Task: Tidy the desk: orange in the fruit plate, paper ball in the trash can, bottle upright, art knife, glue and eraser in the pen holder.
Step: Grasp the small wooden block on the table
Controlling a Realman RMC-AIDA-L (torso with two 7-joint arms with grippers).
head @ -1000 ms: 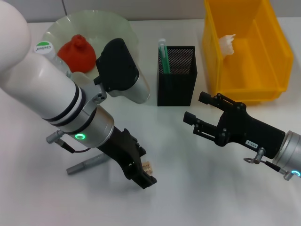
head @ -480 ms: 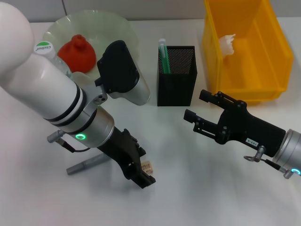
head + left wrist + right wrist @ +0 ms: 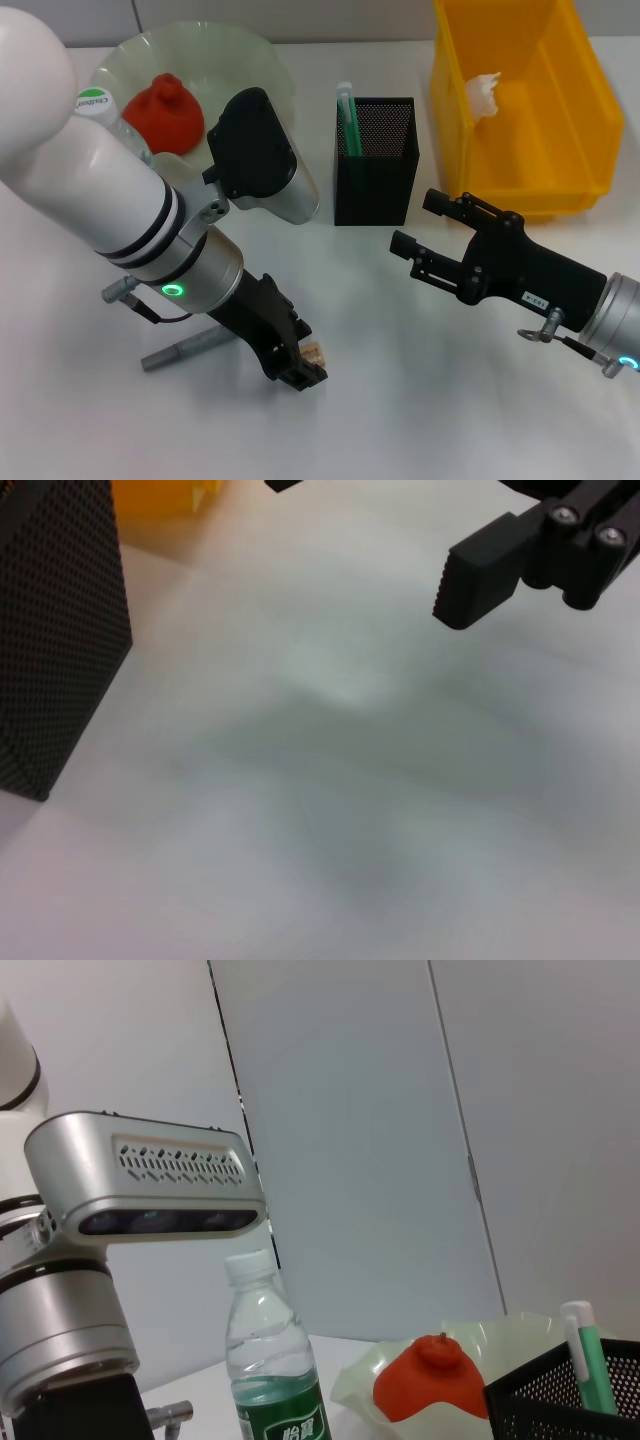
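Eraser (image 3: 314,352) lies on the tabletop (image 3: 420,380) touching the left end effector (image 3: 297,371), whose grip I cannot tell; the open right end effector (image 3: 418,232) is well apart.

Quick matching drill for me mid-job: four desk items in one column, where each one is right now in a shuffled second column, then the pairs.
Items:
1. orange
2. paper ball
3. eraser
4. bottle

Places:
A. inside the yellow trash can
B. on the desk at the left end effector
C. standing upright beside the fruit plate
D. in the fruit plate

Pairs: 1-D, 2-A, 3-B, 4-C
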